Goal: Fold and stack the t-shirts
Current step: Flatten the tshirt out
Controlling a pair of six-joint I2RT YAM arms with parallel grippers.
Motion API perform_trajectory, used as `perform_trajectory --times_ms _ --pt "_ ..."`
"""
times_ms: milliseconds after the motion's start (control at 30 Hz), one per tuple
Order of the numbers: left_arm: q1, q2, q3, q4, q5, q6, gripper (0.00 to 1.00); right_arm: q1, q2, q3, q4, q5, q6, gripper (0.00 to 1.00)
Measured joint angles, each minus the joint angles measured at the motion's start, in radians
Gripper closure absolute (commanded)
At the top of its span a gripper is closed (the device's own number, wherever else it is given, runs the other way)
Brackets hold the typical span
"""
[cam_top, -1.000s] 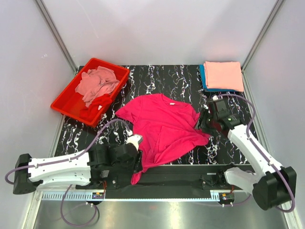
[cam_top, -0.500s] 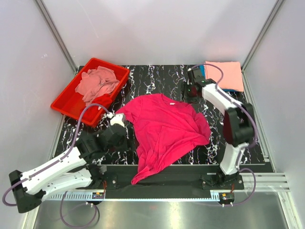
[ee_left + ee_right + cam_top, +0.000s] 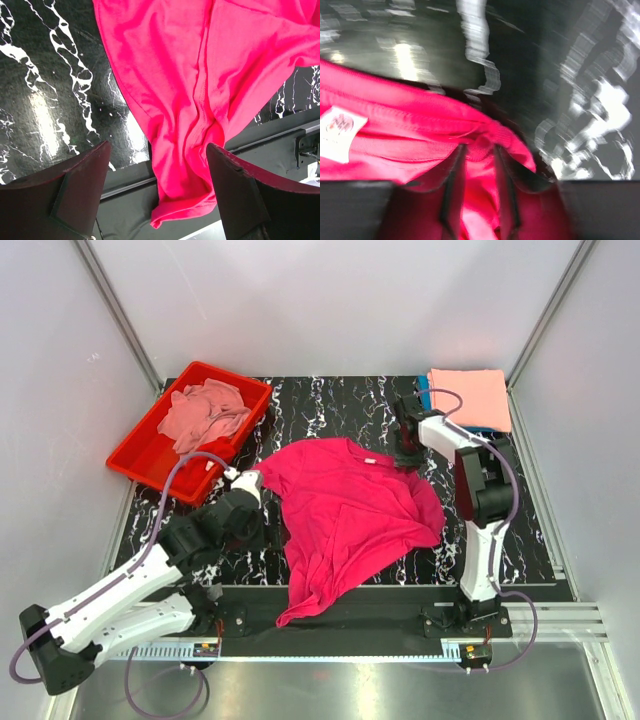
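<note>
The magenta t-shirt (image 3: 345, 515) lies spread but rumpled in the middle of the black marbled table (image 3: 330, 405), neck toward the far side, its hem spilling over the near edge. We see the left gripper (image 3: 157, 155) with its jaws gaping wide and nothing between them, hanging just above the shirt's left side. The right gripper (image 3: 479, 165) sits at the far right shoulder, its jaws drawn in on a ridge of cloth by the neckline seam, close to the white neck label (image 3: 340, 127); that view is blurred, so we cannot vouch for how firm the pinch is. The chief risk, as we judge it, is a thin or double-layer grab there: pulling could slip off the seam, or drag both layers and bunch the shirt rather than flatten it. With only one side held, a tug would also skew the garment, and the overhanging hem could slide further off the table. To the far left stands the red tray (image 3: 148, 478), holding crumpled dusty pink tees (image 3: 205, 410) and a red one (image 3: 205, 455), just beside the left sleeve. At the far right corner a folded salmon tee (image 3: 470, 400) rests on a teal one (image 3: 425, 395), near the right arm's elbow, which could brush that stack as it swings.
</note>
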Motion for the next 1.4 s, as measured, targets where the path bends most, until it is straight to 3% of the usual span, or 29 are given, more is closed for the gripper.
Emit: perform_trajectory --times_ms 100,167,333,433,533,700,833,1000,1200,1400 --pt "0.013 0.0 0.001 0.0 -0.006 0.005 0.17 -0.046 -0.073 -0.108 -0.002 0.035 0.074 0.73" --pt "0.023 0.0 0.002 0.0 -0.019 0.004 0.17 -0.105 -0.165 -0.235 -0.014 0.055 0.134 0.64" --pt "0.047 0.002 0.002 0.013 -0.066 0.005 0.17 -0.2 -0.481 -0.524 -0.13 0.093 0.26 0.54" --pt "0.089 0.035 0.003 0.075 -0.058 0.02 0.19 -0.166 -0.66 -0.546 -0.163 0.023 0.294 0.53" --pt "0.122 0.138 0.045 0.119 -0.05 0.042 0.21 -0.108 -0.729 -0.461 -0.14 -0.049 0.299 0.57" --pt "0.143 0.224 0.103 0.196 -0.002 0.056 0.2 -0.009 -0.564 -0.258 0.029 -0.194 0.282 0.65" --pt "0.259 0.198 0.08 0.24 0.078 0.053 0.2 0.092 -0.277 -0.078 0.146 -0.266 0.258 0.64" --pt "0.375 0.132 0.012 0.216 0.117 0.059 0.18 0.185 -0.031 0.025 0.212 -0.327 0.238 0.59" --pt "0.429 0.068 0.009 0.191 0.135 0.092 0.18 0.24 0.092 0.137 0.212 -0.353 0.218 0.59" --pt "0.433 0.065 0.006 0.181 0.143 0.111 0.18 0.299 0.111 0.178 0.234 -0.367 0.217 0.59"
